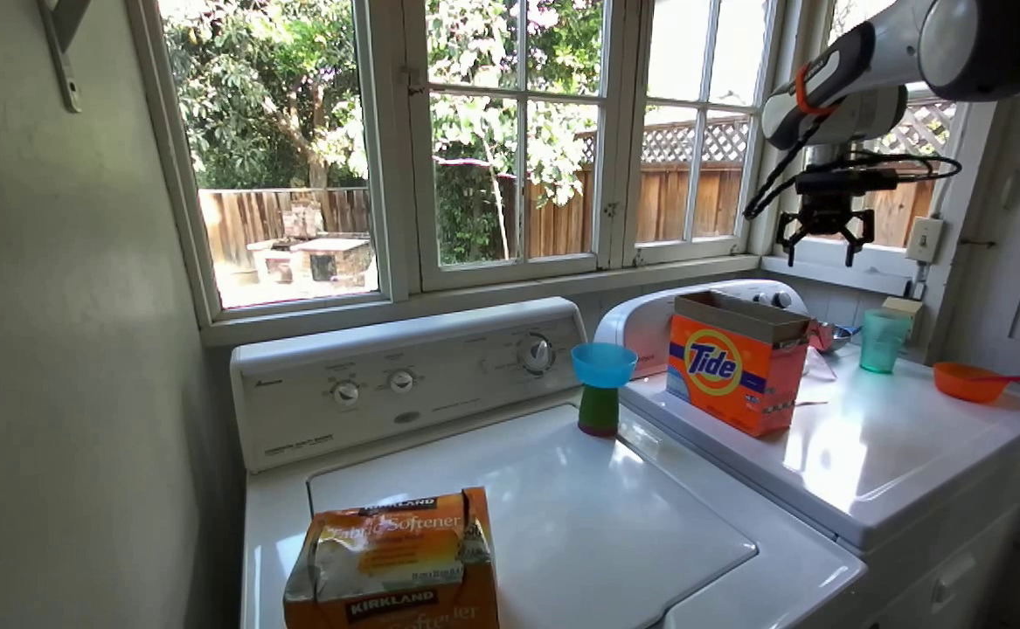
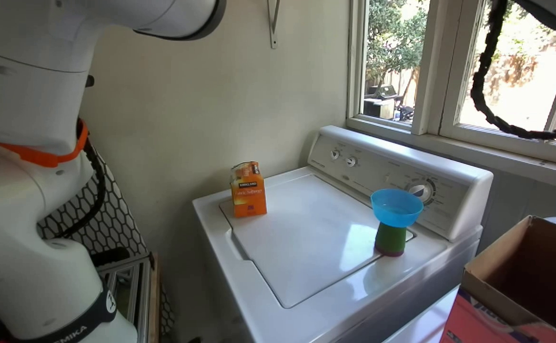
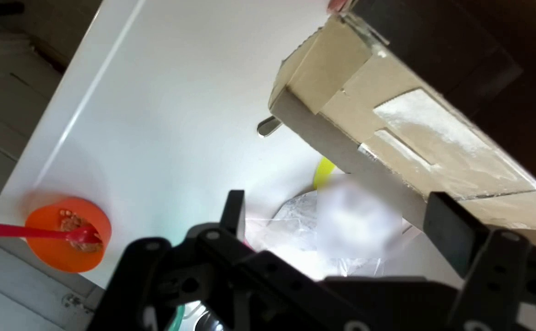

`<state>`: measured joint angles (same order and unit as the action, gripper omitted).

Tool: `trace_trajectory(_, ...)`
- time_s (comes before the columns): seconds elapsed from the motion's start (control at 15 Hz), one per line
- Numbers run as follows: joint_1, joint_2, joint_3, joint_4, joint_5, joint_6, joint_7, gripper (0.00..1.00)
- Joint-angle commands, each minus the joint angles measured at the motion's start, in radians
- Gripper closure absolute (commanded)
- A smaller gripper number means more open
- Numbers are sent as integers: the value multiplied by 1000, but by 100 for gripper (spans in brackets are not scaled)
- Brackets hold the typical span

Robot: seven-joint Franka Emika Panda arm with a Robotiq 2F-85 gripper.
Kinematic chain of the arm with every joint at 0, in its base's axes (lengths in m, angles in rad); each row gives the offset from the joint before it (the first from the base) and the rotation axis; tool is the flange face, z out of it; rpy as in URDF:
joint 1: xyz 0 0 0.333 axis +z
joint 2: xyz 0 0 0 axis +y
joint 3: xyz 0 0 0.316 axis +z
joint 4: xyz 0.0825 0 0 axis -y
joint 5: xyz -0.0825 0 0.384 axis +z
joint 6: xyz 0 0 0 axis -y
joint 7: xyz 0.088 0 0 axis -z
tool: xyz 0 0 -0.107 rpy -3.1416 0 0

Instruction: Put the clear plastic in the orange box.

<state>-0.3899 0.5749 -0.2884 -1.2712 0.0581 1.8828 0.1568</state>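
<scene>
The orange Tide box stands open-topped on the white machine at the right. Its cardboard side shows in the wrist view, and part of it shows in an exterior view. The clear plastic lies on the machine top beside the box; part of it is blurred in the wrist view. A little of it shows behind the box in an exterior view. My gripper is open and empty, high above the surface behind the box. In the wrist view its fingers frame the plastic from above.
An orange bowl with a pink spoon, a green cup and a metal bowl stand near the plastic. A blue bowl sits on a green cup. A fabric softener box stands on the washer. Windows are behind.
</scene>
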Motion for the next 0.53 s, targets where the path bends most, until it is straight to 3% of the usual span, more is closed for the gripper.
trace_trajectory(0.0,-84,137,39,183,-4,-38,-223,0)
trace_trajectory(0.13,-111,211,32,285,1,-79,-319,0)
trace_trajectory(0.27,-119,280,9,364,-7,-109,-273,0)
trace_trajectory(0.33,-95,168,13,203,0,-39,-277,0)
trace_trajectory(0.47,-110,220,11,261,0,-51,-277,0)
